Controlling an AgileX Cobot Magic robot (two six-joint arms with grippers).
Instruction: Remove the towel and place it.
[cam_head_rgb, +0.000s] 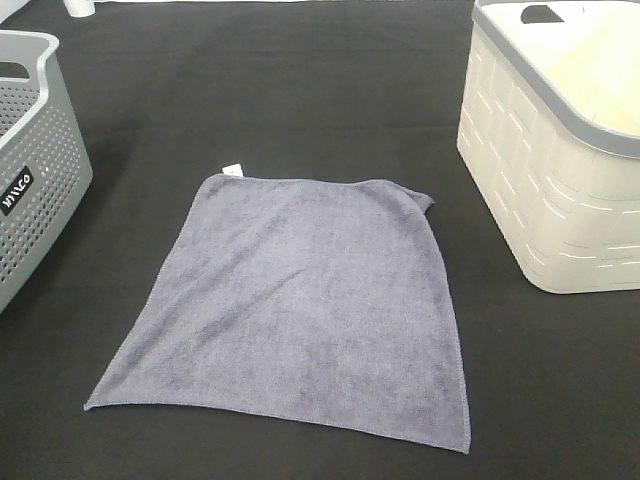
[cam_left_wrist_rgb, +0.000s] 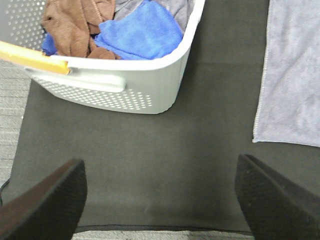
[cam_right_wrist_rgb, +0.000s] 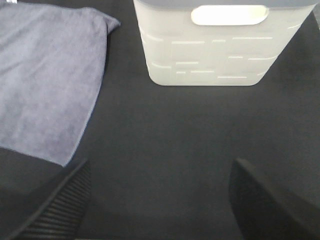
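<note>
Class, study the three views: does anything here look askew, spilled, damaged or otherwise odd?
Little stands out. The towel lies flat but skewed to the table edges, and its far right corner is folded over. Both baskets stand upright; nothing is spilled.

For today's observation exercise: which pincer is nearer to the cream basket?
Right. The right pincer hangs open directly facing the cream basket, across bare black cover. The left pincer hangs open beside the grey basket, beyond the towel.
</note>
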